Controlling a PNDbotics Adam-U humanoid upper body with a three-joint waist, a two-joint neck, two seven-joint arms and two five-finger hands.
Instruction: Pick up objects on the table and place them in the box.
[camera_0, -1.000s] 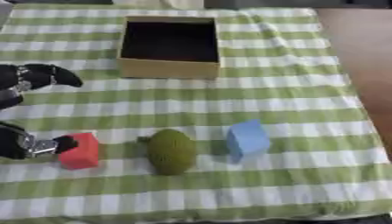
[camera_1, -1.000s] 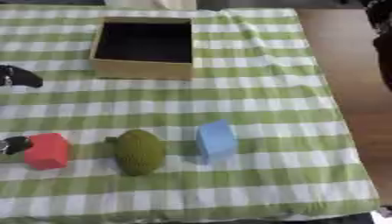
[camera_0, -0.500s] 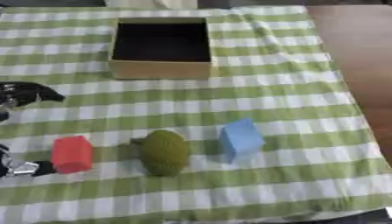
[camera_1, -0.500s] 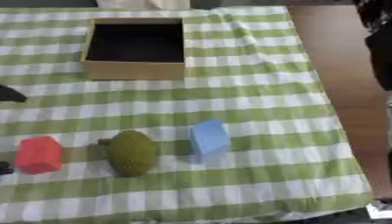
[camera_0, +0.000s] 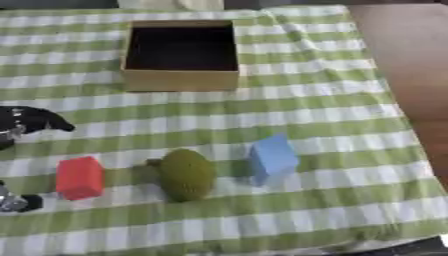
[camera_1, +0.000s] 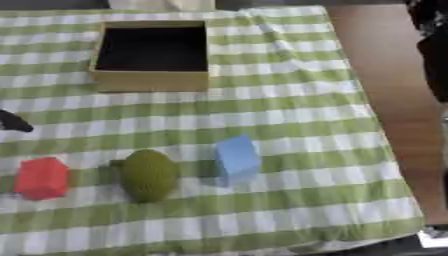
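Fingers of the left hand (camera_0: 24, 121) spread, holding nothing, beside red block (camera_0: 80, 177), apart.

Both hands show, the right at the right eye view's right edge, the left at the tabletop's left edge: glossy black, rounded casing with a tapering black fingertip, and a small silver-grey metal piece lower down beside another black tip.

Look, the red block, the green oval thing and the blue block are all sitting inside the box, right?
Not quite. The box is empty; its dark inside shows nothing in the left eye view. The red block, the green oval thing and the blue block are all sitting on the checked cloth in a row, nearer the camera than the box.
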